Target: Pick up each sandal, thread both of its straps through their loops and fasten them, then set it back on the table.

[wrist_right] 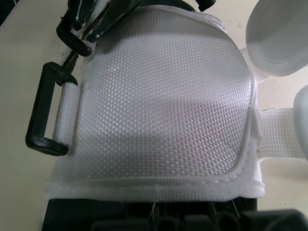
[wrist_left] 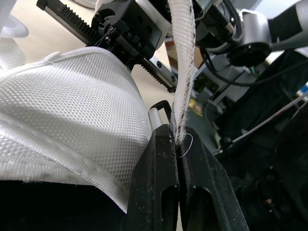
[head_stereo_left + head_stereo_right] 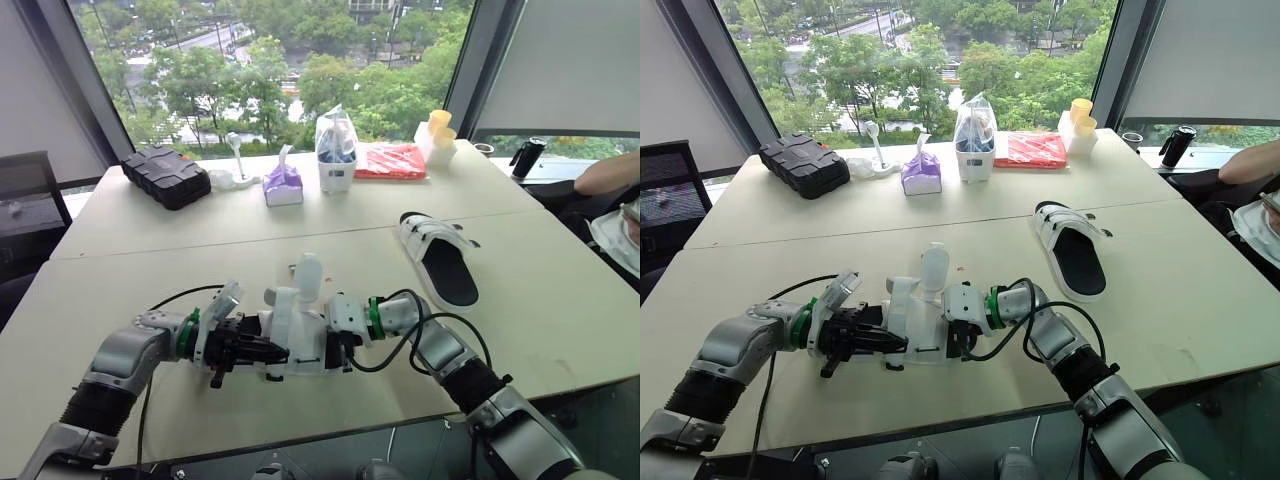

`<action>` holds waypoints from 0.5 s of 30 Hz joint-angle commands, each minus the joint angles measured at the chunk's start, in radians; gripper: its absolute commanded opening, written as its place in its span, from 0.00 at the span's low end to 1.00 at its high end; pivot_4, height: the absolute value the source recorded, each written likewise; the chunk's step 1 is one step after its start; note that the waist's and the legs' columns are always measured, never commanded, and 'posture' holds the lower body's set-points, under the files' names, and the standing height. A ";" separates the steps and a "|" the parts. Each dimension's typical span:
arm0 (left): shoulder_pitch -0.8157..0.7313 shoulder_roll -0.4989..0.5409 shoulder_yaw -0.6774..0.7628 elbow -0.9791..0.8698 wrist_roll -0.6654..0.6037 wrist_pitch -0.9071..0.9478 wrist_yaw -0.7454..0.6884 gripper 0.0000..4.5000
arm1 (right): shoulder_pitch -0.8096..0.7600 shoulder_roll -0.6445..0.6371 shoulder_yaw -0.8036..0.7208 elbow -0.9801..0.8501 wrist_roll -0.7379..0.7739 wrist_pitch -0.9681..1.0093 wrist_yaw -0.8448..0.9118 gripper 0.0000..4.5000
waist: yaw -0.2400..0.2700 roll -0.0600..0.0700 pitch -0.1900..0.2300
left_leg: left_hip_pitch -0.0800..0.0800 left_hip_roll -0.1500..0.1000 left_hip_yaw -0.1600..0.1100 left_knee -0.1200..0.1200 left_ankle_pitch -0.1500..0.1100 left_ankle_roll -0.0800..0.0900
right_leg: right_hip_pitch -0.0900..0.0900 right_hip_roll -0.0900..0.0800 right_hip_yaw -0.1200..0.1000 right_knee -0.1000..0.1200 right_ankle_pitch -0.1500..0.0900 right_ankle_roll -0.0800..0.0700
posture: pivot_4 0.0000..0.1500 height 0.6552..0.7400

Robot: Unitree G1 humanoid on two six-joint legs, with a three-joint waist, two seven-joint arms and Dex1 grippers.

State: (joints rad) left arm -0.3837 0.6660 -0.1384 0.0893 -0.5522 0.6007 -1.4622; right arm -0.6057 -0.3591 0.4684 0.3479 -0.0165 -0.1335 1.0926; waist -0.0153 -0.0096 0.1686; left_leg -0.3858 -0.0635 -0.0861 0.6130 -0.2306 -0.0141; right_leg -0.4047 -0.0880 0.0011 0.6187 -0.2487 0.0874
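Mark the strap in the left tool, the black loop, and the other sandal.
strap [image 2: 184, 72]: left wrist view, mid-length of the white webbing.
black loop [image 1: 39, 108]: right wrist view, its outer bar.
other sandal [image 3: 450, 275]: left eye view, black footbed.

The left arm [image 3: 120, 362] and right arm [image 3: 452, 358] lie low and bend inward, wrists facing each other. The left gripper [image 2: 178, 132] pinches a strap [image 2: 183, 72], its fingers [image 2: 154, 183] pressed together. The right gripper [image 3: 338, 345] sits just opposite it, close by.

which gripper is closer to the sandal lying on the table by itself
Right. The right gripper is at the right end of the held sandal, with the lone sandal ahead to its right; the left gripper, pinching a strap, is further left.
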 commanded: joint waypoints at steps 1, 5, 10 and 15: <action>0.032 0.032 -0.019 -0.023 0.042 -0.022 0.003 0.01 | 0.033 -0.025 0.039 0.077 -0.084 0.059 -0.009 0.00 | -0.001 0.000 0.000 | 0.000 0.000 0.000 0.000 0.000 0.000 | 0.000 0.000 0.000 0.000 0.000 0.000 | 1.00 1.00; 0.057 0.054 0.006 -0.056 0.005 0.014 0.007 0.31 | 0.031 -0.025 0.039 0.079 -0.083 0.059 -0.012 0.00 | -0.001 0.001 0.000 | 0.000 0.000 0.000 0.000 0.000 0.000 | 0.000 0.000 0.000 0.000 0.000 0.000 | 1.00 1.00; 0.150 0.128 0.084 -0.148 -0.059 0.054 0.004 0.87 | 0.031 -0.024 0.038 0.079 -0.083 0.058 -0.015 0.00 | -0.004 0.001 0.000 | 0.000 0.001 0.000 0.000 0.000 0.000 | 0.000 0.000 0.000 0.000 0.000 0.000 | 1.00 1.00; 0.345 0.199 0.162 -0.262 -0.094 0.027 -0.003 1.00 | 0.028 -0.023 0.038 0.088 -0.083 0.052 -0.021 0.00 | -0.003 0.002 0.000 | 0.000 0.002 0.001 -0.002 0.000 0.000 | -0.003 0.000 -0.001 -0.001 0.000 -0.001 | 1.00 1.00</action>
State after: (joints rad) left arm -0.0685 0.8631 0.0182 -0.1223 -0.6374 0.6457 -1.4575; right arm -0.6081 -0.3569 0.4736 0.3483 -0.0170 -0.1338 1.0877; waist -0.0179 -0.0077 0.1685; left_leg -0.3859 -0.0612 -0.0851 0.6109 -0.2311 -0.0147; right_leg -0.4083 -0.0884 0.0003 0.6176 -0.2488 0.0864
